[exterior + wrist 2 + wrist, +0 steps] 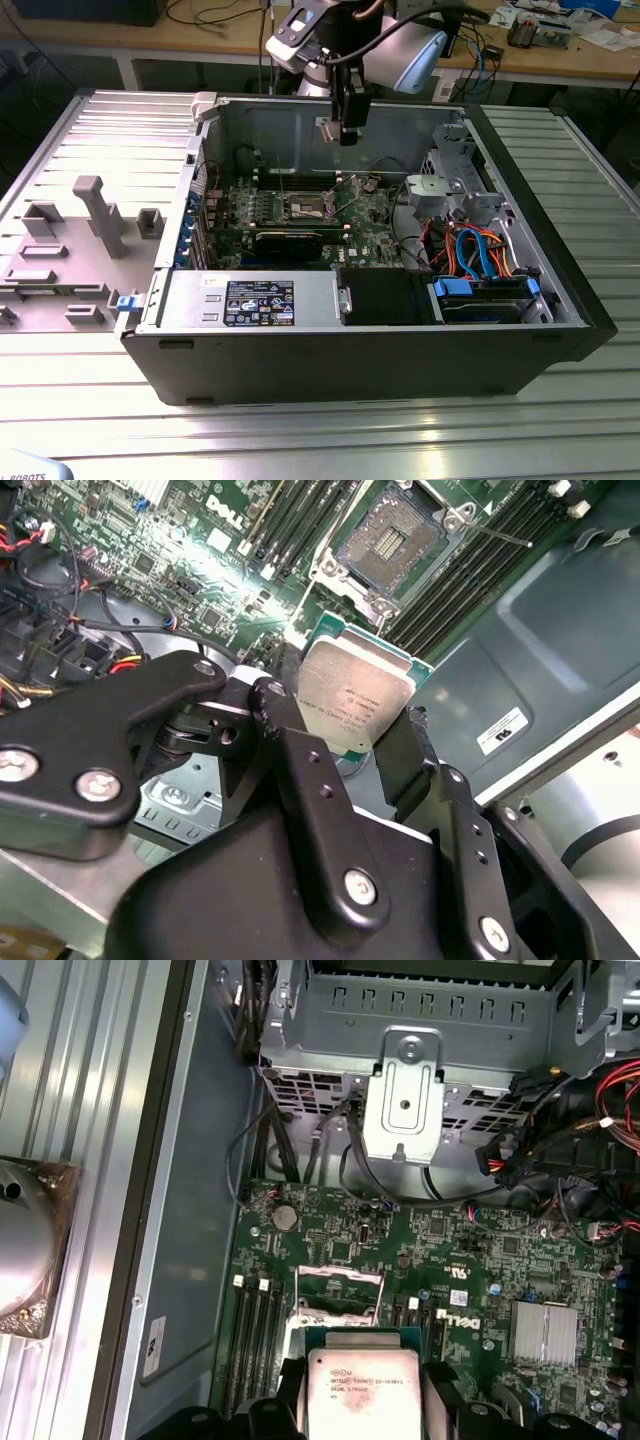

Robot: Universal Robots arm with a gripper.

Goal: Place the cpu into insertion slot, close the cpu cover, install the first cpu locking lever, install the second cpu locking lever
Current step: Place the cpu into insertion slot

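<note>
Exterior view: claw [345, 130] hanging inside the open case [400, 345] on the desk [300, 430], well above the green board [375, 215]. The slot [308, 208] lies below it and toward the exterior view's left. Second wrist view: cpu [355, 705] clamped by its edges between two black fingers [300, 765], silver top to the camera and clear of the board; beyond it the slot is bare and open, apart from the chip. First wrist view: same cpu in the grip, and past it a silvery frame, likely the cover [340, 1290], raised off the slot. Step in hand, as I judge it: the first, bringing the cpu to the slot; cover and levers not yet closed. Seating would call for the chip square and level over the slot, corners matched, lowered gently. Exterior view gives the height over the board; the wrist views give the grip.
</note>
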